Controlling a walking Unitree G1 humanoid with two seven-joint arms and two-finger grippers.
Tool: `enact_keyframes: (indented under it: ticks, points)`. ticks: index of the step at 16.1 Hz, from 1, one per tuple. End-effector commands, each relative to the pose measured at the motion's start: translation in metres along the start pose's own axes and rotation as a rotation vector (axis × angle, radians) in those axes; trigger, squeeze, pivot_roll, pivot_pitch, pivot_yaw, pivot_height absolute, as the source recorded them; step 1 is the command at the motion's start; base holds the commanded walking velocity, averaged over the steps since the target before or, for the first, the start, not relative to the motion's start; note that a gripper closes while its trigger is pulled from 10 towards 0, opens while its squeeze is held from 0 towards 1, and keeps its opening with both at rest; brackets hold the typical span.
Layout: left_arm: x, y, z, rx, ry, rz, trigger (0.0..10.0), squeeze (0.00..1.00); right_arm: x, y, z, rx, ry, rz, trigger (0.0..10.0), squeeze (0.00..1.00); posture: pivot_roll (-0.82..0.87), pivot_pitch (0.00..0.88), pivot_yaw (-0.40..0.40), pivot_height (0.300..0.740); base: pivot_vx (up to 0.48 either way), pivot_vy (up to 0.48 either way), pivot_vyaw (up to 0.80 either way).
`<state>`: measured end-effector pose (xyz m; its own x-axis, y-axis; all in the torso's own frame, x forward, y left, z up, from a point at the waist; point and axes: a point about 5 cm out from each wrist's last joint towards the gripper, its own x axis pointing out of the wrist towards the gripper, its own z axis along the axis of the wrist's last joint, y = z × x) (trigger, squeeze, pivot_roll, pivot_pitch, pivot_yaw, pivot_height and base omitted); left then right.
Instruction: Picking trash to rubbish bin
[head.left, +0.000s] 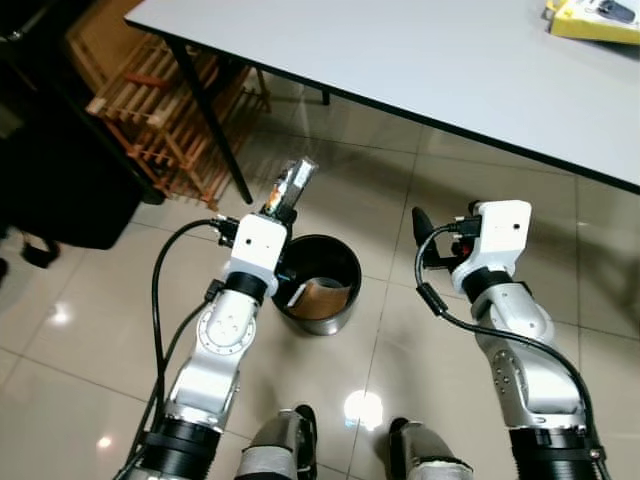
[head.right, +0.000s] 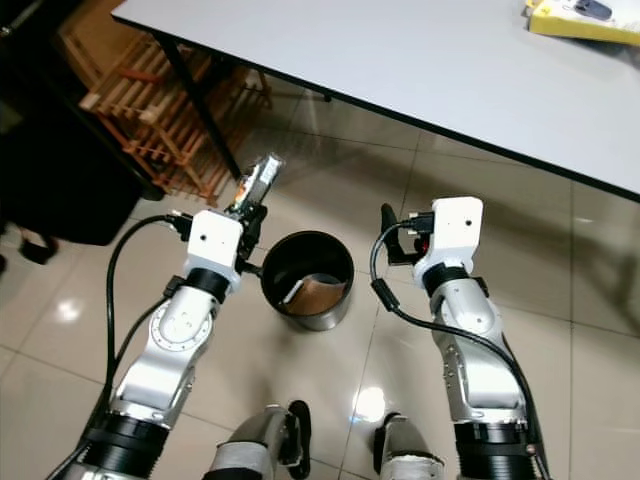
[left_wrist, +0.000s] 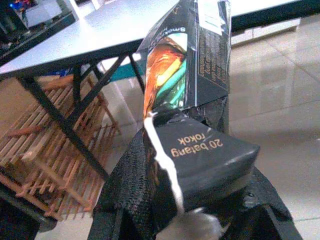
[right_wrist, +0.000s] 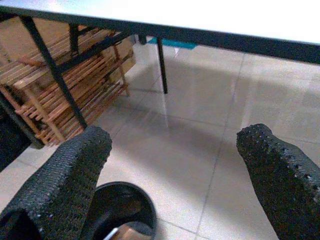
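The left pincer (head.left: 283, 208) is clamped on a torn cigarette pack (head.left: 291, 186), which sticks up from its fingers (dark card printed "20 batang rokok", as the left wrist view shows). It holds the pack in the air just beside the bin (head.left: 318, 283), off the rim on the robot's left and not over the opening. The bin is a black round pot on the tiled floor (head.left: 450, 180) between the two arms, with a brown paper piece (head.left: 322, 296) inside. The right pincer (right_wrist: 175, 170) hangs on the bin's other side, its fingers (right_wrist: 70, 165) wide apart and holding nothing. A white table (head.left: 420, 60) stands beyond, with a yellow box (head.left: 592, 20) at its far corner and a wooden rack (head.left: 160, 110) beside its black leg.
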<state>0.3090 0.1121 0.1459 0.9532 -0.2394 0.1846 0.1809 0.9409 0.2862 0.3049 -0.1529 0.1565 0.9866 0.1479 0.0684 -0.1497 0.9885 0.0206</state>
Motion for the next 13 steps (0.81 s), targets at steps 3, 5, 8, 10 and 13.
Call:
enact_keyframes:
  ticks: [3, 5, 8, 10, 13]
  points:
    - [-0.0047, 0.006, -0.0081, 0.014, 0.033, 0.019, 10.0, 0.0, -0.0019, 0.0079, -0.0059, 0.002, 0.014, 0.033, 10.0, 0.0, 0.07, 0.286, 0.131, 0.74, 0.279, 0.0, 0.0]
    - [-0.0038, 0.0055, -0.0077, 0.013, 0.03, 0.019, 10.0, 0.0, -0.0013, 0.0071, -0.006, -0.001, 0.016, 0.033, 10.0, 0.0, 0.07, 0.278, 0.131, 0.74, 0.281, 0.0, 0.0]
    - [-0.0034, 0.0043, -0.0073, 0.007, 0.027, 0.013, 10.0, 0.0, -0.0009, 0.0074, -0.0073, -0.011, 0.022, 0.031, 10.0, 0.0, 0.07, 0.267, 0.132, 0.74, 0.28, 0.0, 0.0]
    - [-0.0034, 0.0043, -0.0083, 0.014, 0.032, 0.013, 10.0, 0.0, -0.0012, 0.0095, -0.0083, -0.008, 0.023, 0.039, 10.0, 0.0, 0.07, 0.269, 0.133, 0.74, 0.291, 0.0, 0.0]
    - [-0.0032, 0.0041, -0.0085, 0.015, 0.035, 0.011, 10.0, 0.0, -0.0015, 0.0103, -0.0078, -0.007, 0.023, 0.04, 10.0, 0.0, 0.07, 0.281, 0.131, 0.74, 0.287, 0.0, 0.0]
